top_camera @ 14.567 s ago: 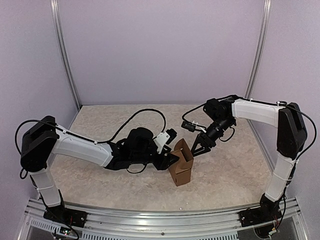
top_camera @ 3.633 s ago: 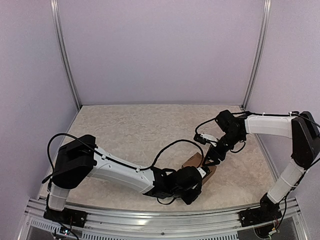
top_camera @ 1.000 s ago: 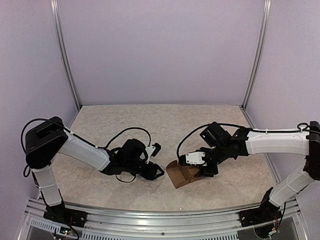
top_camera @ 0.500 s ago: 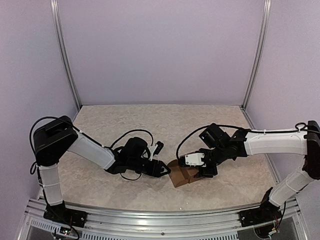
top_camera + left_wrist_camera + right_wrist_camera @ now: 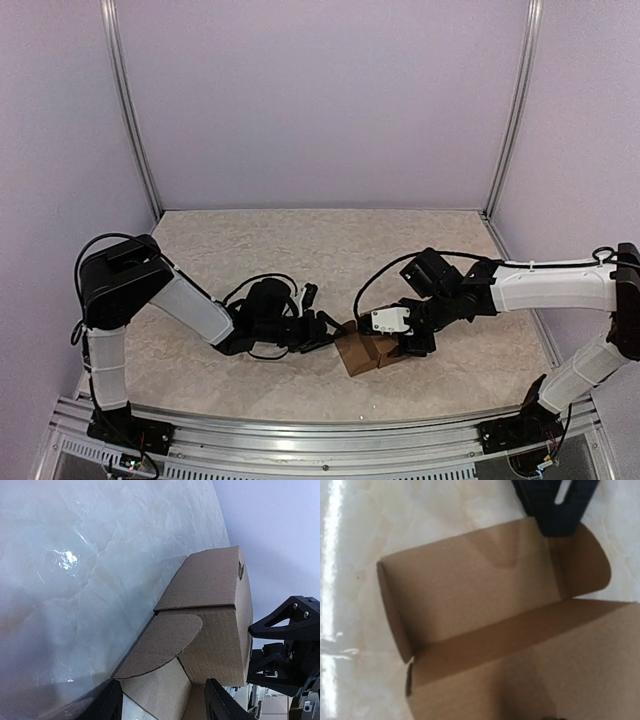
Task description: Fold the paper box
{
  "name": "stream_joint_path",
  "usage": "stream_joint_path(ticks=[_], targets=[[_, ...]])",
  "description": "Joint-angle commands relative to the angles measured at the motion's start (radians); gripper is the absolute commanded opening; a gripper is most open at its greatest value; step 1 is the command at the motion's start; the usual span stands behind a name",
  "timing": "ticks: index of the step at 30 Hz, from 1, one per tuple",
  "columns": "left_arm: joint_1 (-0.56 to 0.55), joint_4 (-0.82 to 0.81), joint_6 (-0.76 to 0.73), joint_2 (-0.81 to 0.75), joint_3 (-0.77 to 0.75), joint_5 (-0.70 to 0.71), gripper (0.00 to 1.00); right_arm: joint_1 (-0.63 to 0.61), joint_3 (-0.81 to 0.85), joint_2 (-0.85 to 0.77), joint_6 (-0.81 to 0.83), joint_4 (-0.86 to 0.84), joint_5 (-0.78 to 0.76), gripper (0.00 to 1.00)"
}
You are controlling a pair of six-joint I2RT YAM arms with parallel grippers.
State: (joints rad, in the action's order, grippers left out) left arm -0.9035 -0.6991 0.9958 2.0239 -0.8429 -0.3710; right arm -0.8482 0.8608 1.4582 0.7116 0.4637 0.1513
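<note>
Paper box (image 5: pixel 358 353) sits between left end effector (image 5: pixel 336 331) and right end effector (image 5: pixel 402 346) — on table (image 5: pixel 250 250).

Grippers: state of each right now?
Left gripper: open, straddling the paper box corner.
Right gripper: against the box's other side; open, still closing.

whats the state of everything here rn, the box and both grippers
paper box: partly folded, rounded end flap open, not tucked in
left gripper: open, fingers either side of the box's near end
right gripper: at the box's far side, open, still closing
</note>
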Motion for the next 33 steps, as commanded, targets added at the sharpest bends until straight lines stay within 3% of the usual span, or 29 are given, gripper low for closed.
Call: stream_joint_path(ticks=[1, 8, 15, 18, 22, 27, 33], targets=[[-0.016, 0.054, -0.007, 0.007, 0.017, 0.042, 0.54, -0.008, -0.031, -0.019, -0.012, 0.029, 0.037, 0.61], [-0.048, 0.051, -0.111, -0.074, 0.007, 0.083, 0.52, -0.008, -0.023, -0.009, -0.016, 0.035, 0.048, 0.61], [-0.064, 0.152, -0.169, -0.119, -0.029, 0.116, 0.52, -0.008, -0.012, -0.003, -0.015, 0.043, 0.047, 0.6], [-0.076, 0.283, -0.289, -0.149, -0.04, 0.182, 0.51, -0.009, -0.005, -0.008, -0.012, 0.055, 0.049, 0.6], [-0.086, 0.417, -0.56, -0.225, -0.009, 0.308, 0.49, -0.008, -0.019, -0.019, 0.008, 0.061, 0.054, 0.59], [-0.094, 0.34, -0.786, -0.234, 0.042, 0.328, 0.44, -0.008, -0.043, -0.03, 0.056, 0.065, 0.086, 0.57], [-0.1, 0.249, -0.865, -0.163, 0.034, 0.316, 0.38, -0.008, -0.053, -0.052, 0.141, 0.097, 0.167, 0.57]])
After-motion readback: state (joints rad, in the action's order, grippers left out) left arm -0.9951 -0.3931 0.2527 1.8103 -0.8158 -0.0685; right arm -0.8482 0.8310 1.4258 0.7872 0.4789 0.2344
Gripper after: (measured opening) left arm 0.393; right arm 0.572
